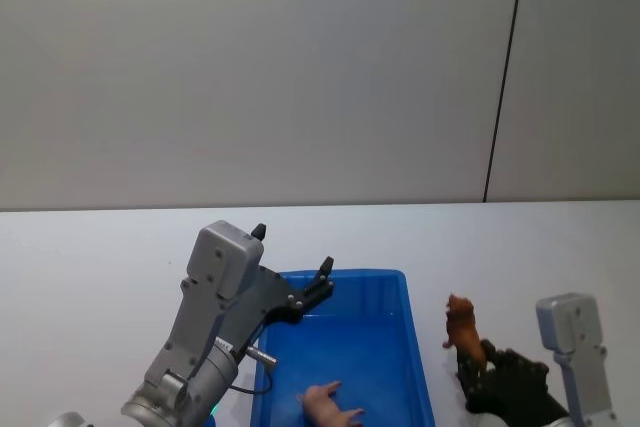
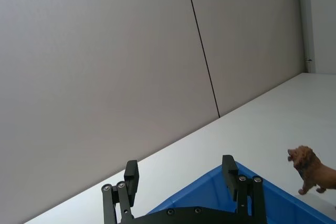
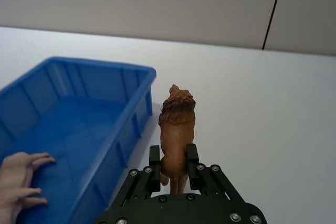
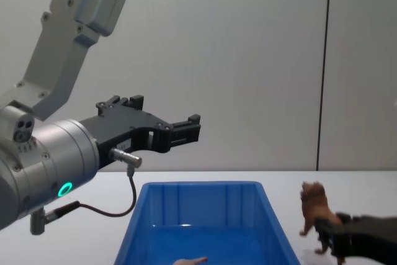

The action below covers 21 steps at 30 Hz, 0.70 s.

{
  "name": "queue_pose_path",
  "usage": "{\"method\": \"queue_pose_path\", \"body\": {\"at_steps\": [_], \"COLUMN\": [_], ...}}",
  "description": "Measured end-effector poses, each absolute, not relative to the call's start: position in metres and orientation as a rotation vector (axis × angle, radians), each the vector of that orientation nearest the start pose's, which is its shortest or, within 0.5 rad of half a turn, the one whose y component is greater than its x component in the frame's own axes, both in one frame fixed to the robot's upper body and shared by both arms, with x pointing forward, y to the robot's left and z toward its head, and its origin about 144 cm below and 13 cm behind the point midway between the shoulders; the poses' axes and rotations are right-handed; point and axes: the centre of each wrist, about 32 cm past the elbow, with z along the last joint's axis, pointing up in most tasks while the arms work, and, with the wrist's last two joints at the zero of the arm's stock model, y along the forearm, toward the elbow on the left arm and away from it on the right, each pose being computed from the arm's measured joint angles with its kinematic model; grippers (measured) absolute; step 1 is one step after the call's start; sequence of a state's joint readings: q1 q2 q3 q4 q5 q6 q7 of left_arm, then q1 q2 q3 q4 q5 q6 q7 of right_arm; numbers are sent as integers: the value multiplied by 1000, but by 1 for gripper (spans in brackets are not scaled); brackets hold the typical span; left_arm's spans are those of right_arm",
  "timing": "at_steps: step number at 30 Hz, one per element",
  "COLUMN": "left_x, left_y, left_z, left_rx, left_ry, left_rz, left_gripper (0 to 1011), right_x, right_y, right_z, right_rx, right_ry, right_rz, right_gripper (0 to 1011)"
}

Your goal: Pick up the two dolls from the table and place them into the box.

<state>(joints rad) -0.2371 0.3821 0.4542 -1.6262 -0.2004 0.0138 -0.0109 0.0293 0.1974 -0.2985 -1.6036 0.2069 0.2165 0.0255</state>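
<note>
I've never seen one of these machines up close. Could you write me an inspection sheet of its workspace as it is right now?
Surface: flat white table.
Job's things: blue box on the table; pink pig lying inside it; brown lion upright outside it, just to its right.
Clutter: nothing seen.
Grippers: left gripper open and empty, raised near the box's far rim; right gripper shut on the lion's hindquarters.
Cables: black cable looping under the left arm's wrist.
Surroundings: plain grey wall with a dark vertical seam.
</note>
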Motion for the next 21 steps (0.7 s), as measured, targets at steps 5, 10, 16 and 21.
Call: {"method": "queue_pose_path", "body": {"at_steps": [5, 10, 16, 21], "left_x": [492, 492, 492, 492], "left_y": [198, 198, 198, 198], "left_z": [1204, 1204, 1204, 1204], "left_rx": [61, 61, 61, 61], "left_ry": [-268, -268, -268, -268], "left_rz": [1124, 1124, 1124, 1124], "left_gripper": [1001, 1001, 1001, 1001], "right_x": [454, 457, 463, 471], "right_y": [-188, -187, -184, -178], "right_z": [1155, 1165, 1176, 1182], "right_rx": [-134, -88, -35, -6], "right_ry": [92, 44, 4, 1], "right_rz": [-1216, -1179, -1112, -1047], "right_gripper": [275, 276, 275, 279]}}
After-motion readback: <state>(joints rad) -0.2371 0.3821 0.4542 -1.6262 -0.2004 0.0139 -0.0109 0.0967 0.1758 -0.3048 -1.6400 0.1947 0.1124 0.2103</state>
